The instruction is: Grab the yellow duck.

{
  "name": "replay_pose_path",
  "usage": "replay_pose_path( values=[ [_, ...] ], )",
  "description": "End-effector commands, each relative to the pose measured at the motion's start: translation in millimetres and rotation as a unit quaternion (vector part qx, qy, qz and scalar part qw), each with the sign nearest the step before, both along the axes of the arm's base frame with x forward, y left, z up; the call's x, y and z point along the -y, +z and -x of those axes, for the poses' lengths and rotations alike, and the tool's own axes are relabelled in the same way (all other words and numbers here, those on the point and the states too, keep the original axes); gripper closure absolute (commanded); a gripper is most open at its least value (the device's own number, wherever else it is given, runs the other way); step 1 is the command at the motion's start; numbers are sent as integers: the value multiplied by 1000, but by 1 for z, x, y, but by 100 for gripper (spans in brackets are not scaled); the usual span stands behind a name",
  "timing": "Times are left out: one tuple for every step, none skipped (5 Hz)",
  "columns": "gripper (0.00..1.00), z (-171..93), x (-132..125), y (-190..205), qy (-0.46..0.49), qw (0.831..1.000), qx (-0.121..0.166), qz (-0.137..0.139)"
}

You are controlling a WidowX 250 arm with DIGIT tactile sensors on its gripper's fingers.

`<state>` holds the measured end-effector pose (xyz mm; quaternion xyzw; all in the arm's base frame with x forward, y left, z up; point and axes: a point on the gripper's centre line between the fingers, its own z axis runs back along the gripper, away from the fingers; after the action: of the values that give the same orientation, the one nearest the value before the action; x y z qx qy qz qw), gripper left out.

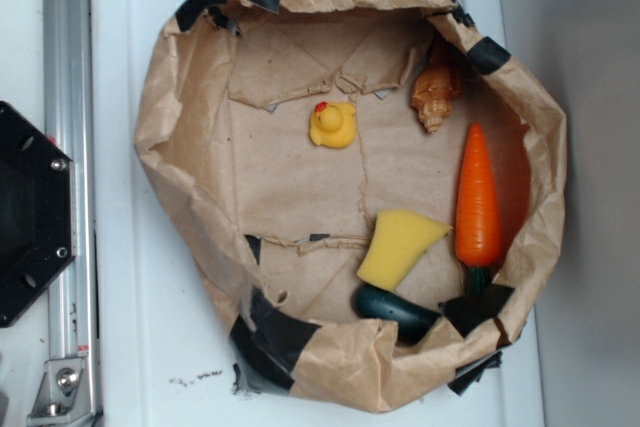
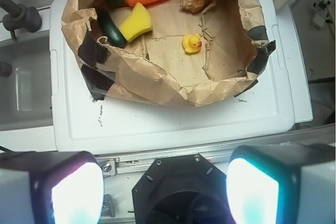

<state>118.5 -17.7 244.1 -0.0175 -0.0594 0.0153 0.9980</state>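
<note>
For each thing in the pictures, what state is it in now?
yellow duck: upright, free, untouched.
carrot: lying flat.
yellow sponge: resting partly on dark green vegetable.
seashell: leaning at the bag wall.
paper bag: open, rim rolled down.
gripper: open, holding nothing.

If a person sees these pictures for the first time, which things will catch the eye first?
The bright orange carrot lies along one wall of the crumpled paper basket, beside a yellow sponge. The small yellow duck sits alone on the open floor. The claw hangs open, far outside the basket.

Glossy rubber yellow duck (image 1: 333, 126), crumpled brown paper bag (image 1: 180, 97), matt sponge (image 1: 398, 246)
</note>
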Motion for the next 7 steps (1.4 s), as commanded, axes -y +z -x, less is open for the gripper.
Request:
replay_pose_path(
  values=[
    [0, 0, 0, 0, 0, 1000, 0, 0],
    [0, -50, 1, -5, 75, 997, 24, -6],
    [0, -100, -7, -42, 129, 989, 56, 45],
    [0, -121, -16, -90, 135, 990, 36, 23],
    [0, -125, -30, -128, 135, 991, 5, -6],
    [0, -125, -30, -128, 135, 991, 5, -6],
    [0, -125, -30, -128, 135, 991, 5, -6]
  ],
)
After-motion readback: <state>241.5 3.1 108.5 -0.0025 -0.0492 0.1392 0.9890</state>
